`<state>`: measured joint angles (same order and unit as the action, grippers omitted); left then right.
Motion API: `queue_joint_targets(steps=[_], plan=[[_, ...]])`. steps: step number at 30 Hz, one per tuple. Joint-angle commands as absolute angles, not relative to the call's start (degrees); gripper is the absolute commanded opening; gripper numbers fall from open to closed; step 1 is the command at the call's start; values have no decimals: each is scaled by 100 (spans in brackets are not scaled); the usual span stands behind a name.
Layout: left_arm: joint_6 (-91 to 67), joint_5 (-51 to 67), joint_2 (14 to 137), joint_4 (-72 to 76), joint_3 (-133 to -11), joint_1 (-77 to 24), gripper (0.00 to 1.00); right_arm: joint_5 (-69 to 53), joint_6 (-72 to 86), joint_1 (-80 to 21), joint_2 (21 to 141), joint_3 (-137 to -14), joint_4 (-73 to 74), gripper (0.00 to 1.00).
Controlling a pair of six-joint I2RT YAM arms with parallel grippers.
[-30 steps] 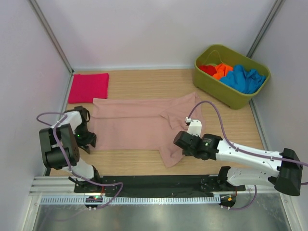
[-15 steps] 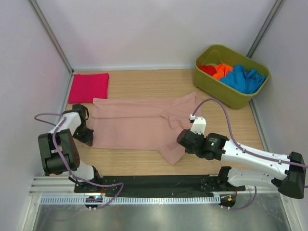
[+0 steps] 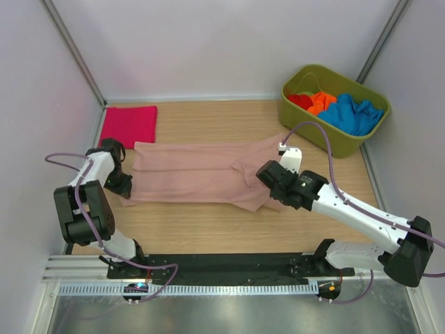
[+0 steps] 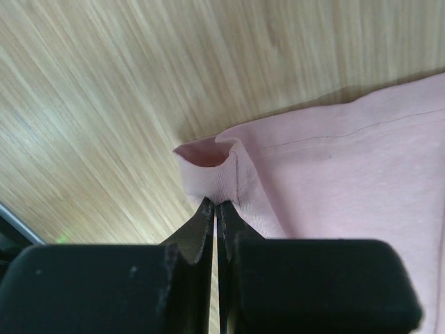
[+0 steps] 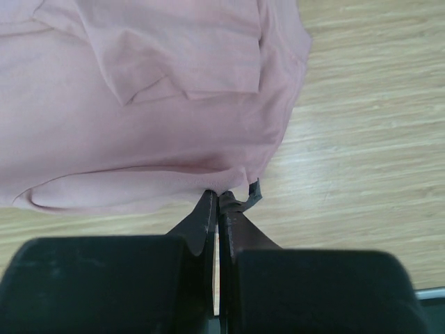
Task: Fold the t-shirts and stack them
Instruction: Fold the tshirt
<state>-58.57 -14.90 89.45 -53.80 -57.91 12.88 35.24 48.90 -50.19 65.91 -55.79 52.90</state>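
The left arm folds tight beside its base; the right arm stretches out leftward. The left gripper and right gripper both have jaws pressed together (each pinching the pink t-shirt)

Pale booth around a wooden tabletop.
Light wood-grain table across mid-frame, boxed by plain lilac-white walls; grey metal corner posts slanting in from upper left and upper right; black rail and brushed-metal sheet along the bottom edge; soft, even light.
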Motion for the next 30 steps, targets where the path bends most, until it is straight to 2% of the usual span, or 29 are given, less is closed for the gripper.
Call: queue_joint_targets(steps=[1, 12, 30], plan=[[-6073, -1608, 9044, -5581, -6196, 1266, 0, 3683, 4342, -4799, 6732, -6090, 5177, 1], [-6214, -1696, 9861, -5678, -7206, 853, 0, 3042, 3130, -3877, 7558, -6679, 4684, 1], [-6144, -2179, 11099, -6117, -8551, 712, 0, 2558, 2285, -3270, 8543, -7154, 4377, 1]])
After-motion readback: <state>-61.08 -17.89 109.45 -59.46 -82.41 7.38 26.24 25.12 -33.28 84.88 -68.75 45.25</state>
